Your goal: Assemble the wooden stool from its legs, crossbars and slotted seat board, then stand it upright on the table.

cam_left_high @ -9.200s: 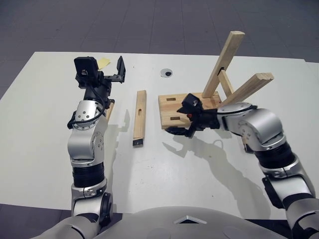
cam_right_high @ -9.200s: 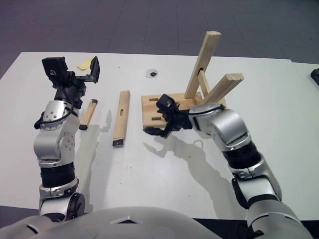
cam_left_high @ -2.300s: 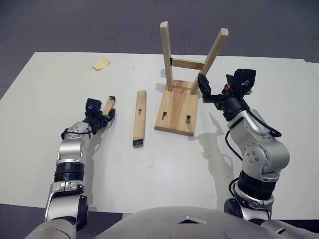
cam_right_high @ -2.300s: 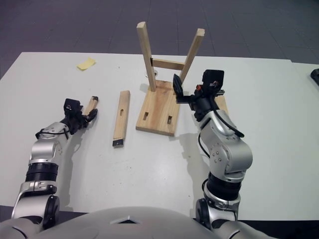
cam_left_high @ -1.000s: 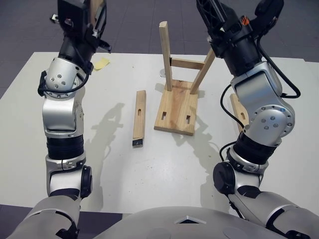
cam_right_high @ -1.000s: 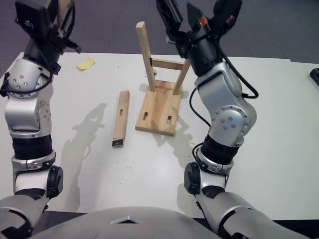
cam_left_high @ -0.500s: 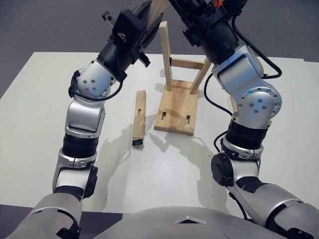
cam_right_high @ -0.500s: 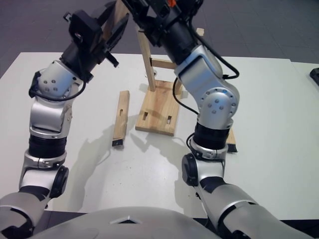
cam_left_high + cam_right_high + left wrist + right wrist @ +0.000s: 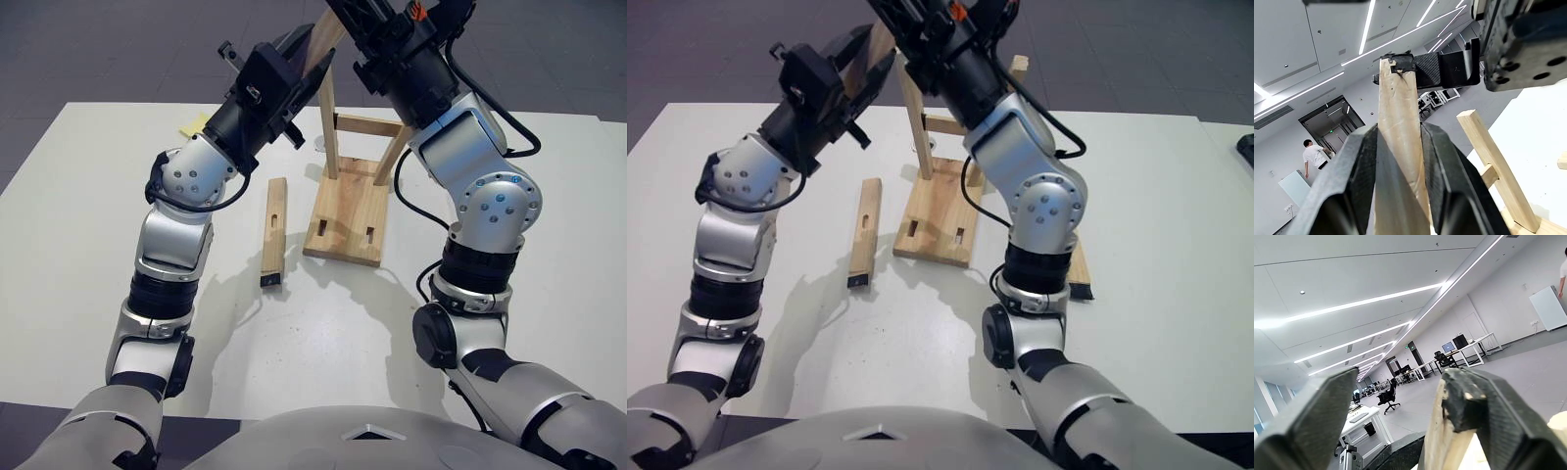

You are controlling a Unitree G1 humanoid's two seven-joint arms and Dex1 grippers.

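The left claw [image 9: 1399, 129] grips a pale wooden stool leg [image 9: 1397, 93], held aslant above the white surface [image 9: 88, 215]. The right claw [image 9: 1400, 382] stands wide about the leg's upper end. The slotted wooden seat board [image 9: 345, 211] lies flat below with two upright legs [image 9: 326, 108] in it, and a loose slotted bar [image 9: 274, 230] lies beside it.

The raised leg [image 9: 325, 37] runs off the head view's upper edge. The right arm [image 9: 1043, 211] hides most of a spare leg [image 9: 1078, 266]; the left arm [image 9: 186, 181] half covers the note [image 9: 193, 124].
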